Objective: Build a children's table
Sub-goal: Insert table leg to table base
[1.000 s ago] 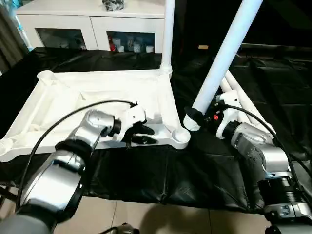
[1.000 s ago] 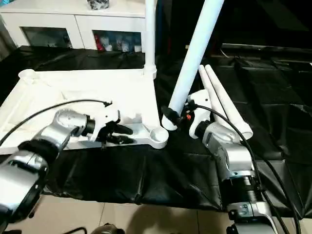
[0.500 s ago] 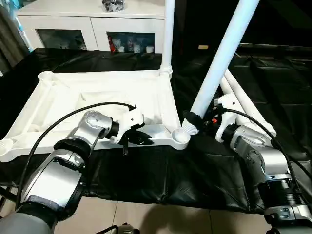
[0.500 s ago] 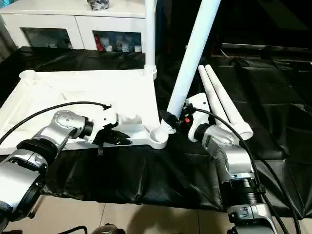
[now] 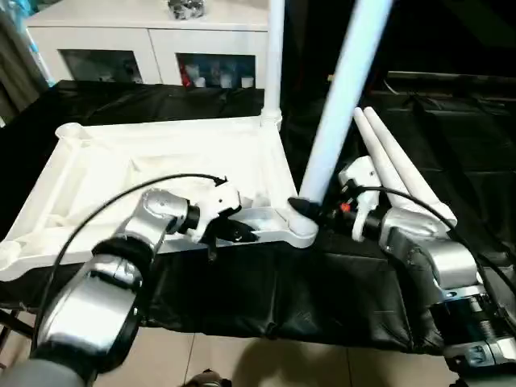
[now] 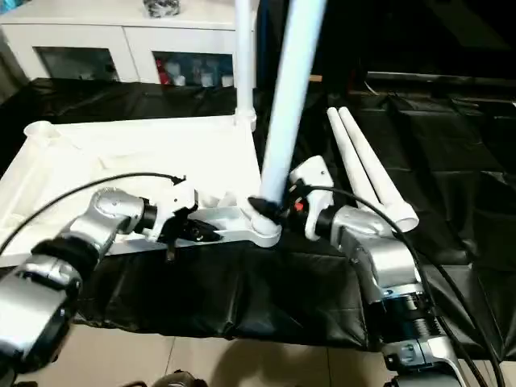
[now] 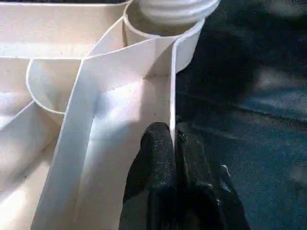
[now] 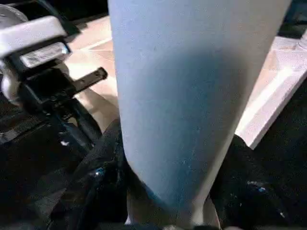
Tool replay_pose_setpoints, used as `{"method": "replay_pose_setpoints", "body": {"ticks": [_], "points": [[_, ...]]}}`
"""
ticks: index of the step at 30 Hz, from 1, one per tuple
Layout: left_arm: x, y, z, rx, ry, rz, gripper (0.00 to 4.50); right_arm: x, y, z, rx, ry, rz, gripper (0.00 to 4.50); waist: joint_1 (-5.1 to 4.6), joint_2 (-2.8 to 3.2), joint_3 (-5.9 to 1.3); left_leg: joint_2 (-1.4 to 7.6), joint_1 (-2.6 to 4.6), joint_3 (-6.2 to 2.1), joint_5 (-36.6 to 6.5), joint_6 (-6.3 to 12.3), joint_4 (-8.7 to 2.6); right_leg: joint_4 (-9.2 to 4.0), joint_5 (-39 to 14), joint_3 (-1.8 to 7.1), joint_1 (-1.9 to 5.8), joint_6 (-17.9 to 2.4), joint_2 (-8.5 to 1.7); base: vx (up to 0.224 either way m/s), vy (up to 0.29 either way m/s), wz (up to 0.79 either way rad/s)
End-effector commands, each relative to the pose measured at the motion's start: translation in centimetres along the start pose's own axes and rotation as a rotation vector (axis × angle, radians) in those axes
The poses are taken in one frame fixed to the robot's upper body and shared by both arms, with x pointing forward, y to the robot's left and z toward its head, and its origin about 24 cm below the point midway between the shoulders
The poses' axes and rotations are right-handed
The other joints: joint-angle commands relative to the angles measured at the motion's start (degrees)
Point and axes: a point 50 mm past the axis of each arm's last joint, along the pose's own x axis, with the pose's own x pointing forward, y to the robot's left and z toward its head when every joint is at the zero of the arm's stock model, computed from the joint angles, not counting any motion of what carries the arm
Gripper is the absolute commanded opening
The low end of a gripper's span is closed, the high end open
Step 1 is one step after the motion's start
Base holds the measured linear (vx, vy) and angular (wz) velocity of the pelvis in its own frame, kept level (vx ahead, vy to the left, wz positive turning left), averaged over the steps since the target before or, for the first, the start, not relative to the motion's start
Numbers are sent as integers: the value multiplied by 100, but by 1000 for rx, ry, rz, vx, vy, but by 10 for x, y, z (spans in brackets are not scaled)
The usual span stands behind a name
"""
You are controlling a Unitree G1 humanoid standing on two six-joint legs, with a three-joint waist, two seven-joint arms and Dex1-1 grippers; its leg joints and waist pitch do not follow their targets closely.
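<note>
The white table top (image 5: 161, 153) lies upside down on black cloth. One white leg (image 5: 274, 56) stands upright in its far right corner socket. My left gripper (image 5: 238, 232) is shut on the thin near rim of the top, with black fingers (image 7: 156, 153) pinching the wall close to the near right corner socket (image 7: 158, 28). My right gripper (image 5: 306, 208) is shut on a second leg (image 5: 334, 105) near its lower end. That leg stands almost upright, and its ribbed end (image 7: 175, 7) sits at the mouth of the near right socket (image 5: 302, 230).
Two loose white legs (image 5: 395, 161) lie side by side on the black cloth to the right of the top. A white cabinet with glass doors (image 5: 161, 48) stands behind the work. The cloth's front edge hangs over a tiled floor (image 5: 242, 363).
My left gripper has closed onto the top's near rim. My right gripper has carried the leg leftward and tipped it more upright, bringing its lower end over the near right socket.
</note>
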Motion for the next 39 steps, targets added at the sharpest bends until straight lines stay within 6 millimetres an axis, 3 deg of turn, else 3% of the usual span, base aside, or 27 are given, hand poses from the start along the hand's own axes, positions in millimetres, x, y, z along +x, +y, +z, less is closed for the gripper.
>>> {"method": "replay_pose_setpoints", "body": {"ticks": [1, 3, 4, 6, 7, 18, 25, 30, 39], "points": [[4, -10, -15, -43, 20, -19, 0, -2, -4, -1, -21, 17, -24, 189, -9, -96, -453, 431, 91, -236, -656, 317, -366, -425, -1519, 409, 333, -731, -697, 0, 0, 0], [4, -12, -16, -42, 18, -17, 0, -2, -4, -3, -21, 29, -26, 189, -17, -69, -438, 422, 107, -225, -725, 305, -369, -476, -1770, 409, 315, -641, -695, 0, 0, 0], [4, -14, -16, -43, 12, -19, 0, -4, -4, -6, -19, 48, -21, 189, -27, -143, -436, 430, 105, -220, -710, 308, -380, -477, -1809, 412, 320, -600, -691, 0, 0, 0], [4, -15, -16, -43, 9, -21, 0, -4, -4, -7, -23, 60, -22, 189, -31, -91, -430, 431, 116, -222, -714, 316, -379, -486, -1885, 419, 299, -560, -693, 0, 0, 0], [4, -15, -16, -44, 8, -21, 0, -4, -4, -8, -23, 63, -22, 189, -33, -118, -430, 426, 116, -217, -713, 321, -379, -487, -1898, 419, 300, -544, -689, 0, 0, 0], [5, -17, -8, -30, 9, -39, 0, -1, -4, -21, 61, 57, -23, 189, -34, -43, -447, 443, 118, -232, -718, 296, -384, -462, -1662, 423, 294, -625, -689, 0, 0, 0], [5, -16, -6, -24, 6, -17, 0, -4, -4, -38, 147, 44, -38, 189, -43, -58, -435, 426, 123, -233, -844, 256, -393, -504, -1888, 415, 302, -566, -688, 0, 0, 0], [4, -14, -6, -24, 9, -3, 0, -8, -5, -50, 212, 11, -72, 189, -50, -57, -420, 443, 165, -238, -1003, 225, -421, -549, -2088, 408, 297, -556, -704, 0, 0, 0], [2, -13, -7, -22, 19, 11, 0, -16, -3, -67, 297, -62, -117, 189, -53, -36, -420, 441, 159, -241, -1026, 221, -427, -552, -2039, 410, 299, -583, -709, 0, 0, 0]]}}
